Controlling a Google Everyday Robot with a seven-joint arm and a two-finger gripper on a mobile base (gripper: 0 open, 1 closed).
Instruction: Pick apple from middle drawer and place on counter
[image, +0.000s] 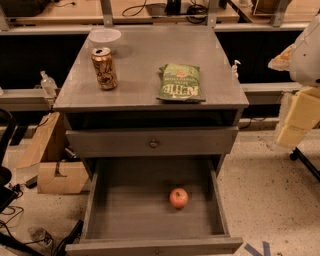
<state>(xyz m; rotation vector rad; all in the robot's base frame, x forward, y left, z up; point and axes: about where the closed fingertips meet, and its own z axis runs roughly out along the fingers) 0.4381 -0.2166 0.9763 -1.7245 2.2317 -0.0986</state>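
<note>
The apple (178, 198), small and red-orange, lies on the flat grey bottom of the open middle drawer (125, 210), right of its centre. The drawer is pulled out toward me below a closed drawer (152, 143). The counter (145, 55) is the grey cabinet top above. My gripper (297, 120), pale yellow on a white arm, hangs at the right edge of the view. It is beside the cabinet above the height of the counter, well right of and above the apple, and holds nothing that I can see.
On the counter stand a brown drink can (104, 68) at the left, a white bowl (104, 37) behind it and a green chip bag (180, 83) at the right. Cardboard boxes (57, 170) sit on the floor left of the cabinet. Tan benches run behind.
</note>
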